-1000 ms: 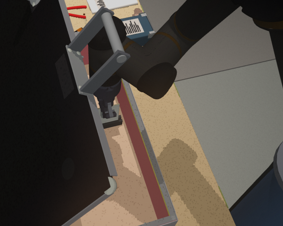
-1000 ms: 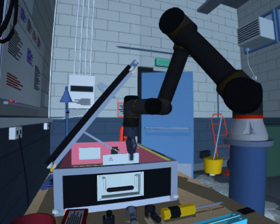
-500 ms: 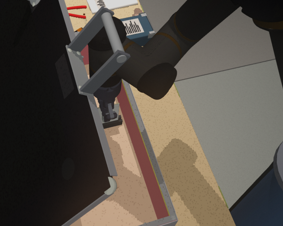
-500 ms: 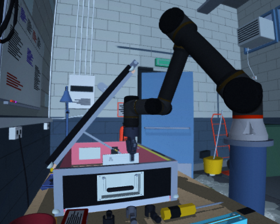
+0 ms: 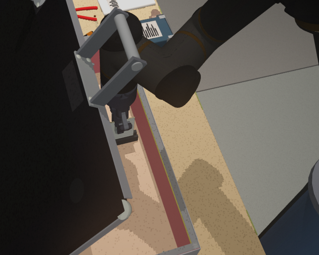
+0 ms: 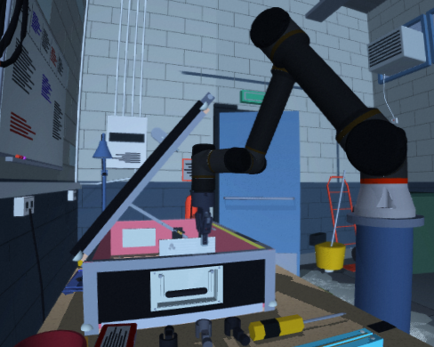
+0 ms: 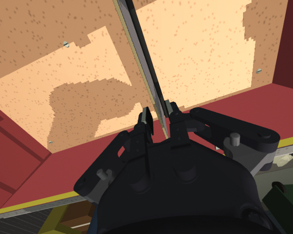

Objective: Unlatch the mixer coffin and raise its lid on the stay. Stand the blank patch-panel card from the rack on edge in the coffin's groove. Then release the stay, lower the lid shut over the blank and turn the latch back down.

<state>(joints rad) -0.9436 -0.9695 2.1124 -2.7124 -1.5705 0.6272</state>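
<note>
The blank patch-panel card (image 6: 186, 246) stands on edge inside the open mixer coffin (image 6: 177, 276), a thin grey plate seen edge-on from the wrist camera (image 7: 146, 65). My gripper (image 7: 158, 115) straddles the card's top edge near one end and is open, holding nothing. In the side camera the gripper (image 5: 123, 126) sits just above the card and its dark groove block (image 5: 126, 138). The coffin's black lid (image 6: 141, 173) is raised at a slant on its thin stay (image 6: 157, 220). The lid's grey handle (image 5: 126, 37) faces the side camera.
The arm (image 6: 306, 89) reaches over the coffin from its blue pedestal (image 6: 381, 267) at right. A yellow-handled screwdriver (image 6: 279, 327) and small black parts lie on the bench in front of the coffin. The coffin's red-lined wall (image 5: 159, 170) runs beside the gripper.
</note>
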